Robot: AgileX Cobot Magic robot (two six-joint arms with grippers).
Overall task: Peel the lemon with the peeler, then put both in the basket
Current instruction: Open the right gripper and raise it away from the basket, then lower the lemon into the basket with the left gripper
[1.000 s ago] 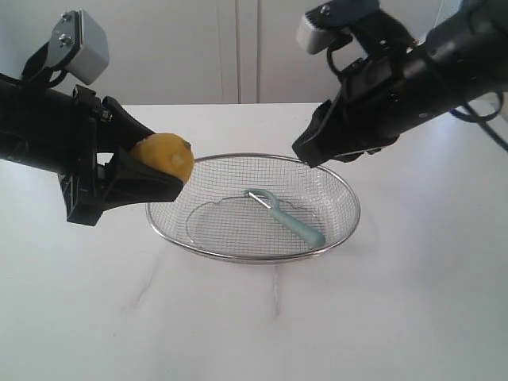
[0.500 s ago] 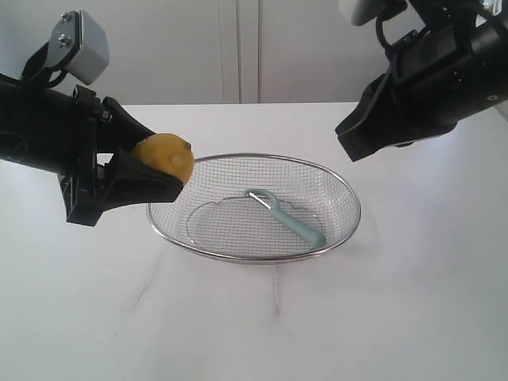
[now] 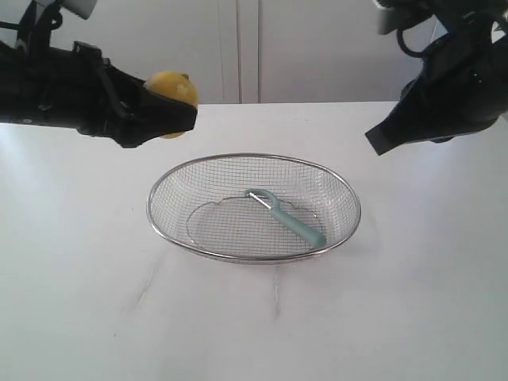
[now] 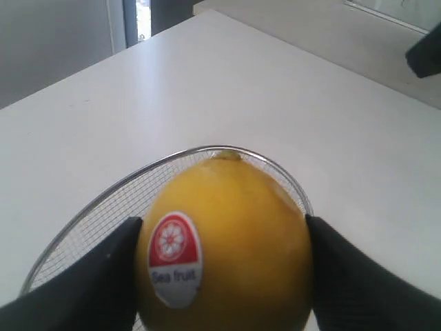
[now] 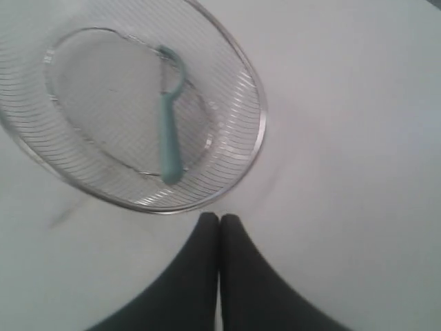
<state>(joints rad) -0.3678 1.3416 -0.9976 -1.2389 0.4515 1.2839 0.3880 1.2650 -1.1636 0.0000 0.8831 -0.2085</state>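
Observation:
My left gripper (image 3: 176, 111) is shut on the yellow lemon (image 3: 172, 89), holding it in the air above and behind the basket's left end. In the left wrist view the lemon (image 4: 231, 241) carries a red and white sticker and sits between both black fingers (image 4: 89, 276). The wire mesh basket (image 3: 171, 234) rests mid-table with the teal peeler (image 3: 290, 220) lying inside it. My right gripper (image 5: 220, 219) is shut and empty, raised above the table to the right of the basket (image 5: 258, 141); the peeler (image 5: 169, 138) shows below it.
The white table (image 3: 254, 317) stretches around the basket on all sides. Pale cabinet fronts (image 3: 238, 48) stand behind the far edge.
My left gripper has lifted the lemon up and slightly right, from beside the basket rim to above it. The right gripper closed and drew back up and to the right, away from the basket.

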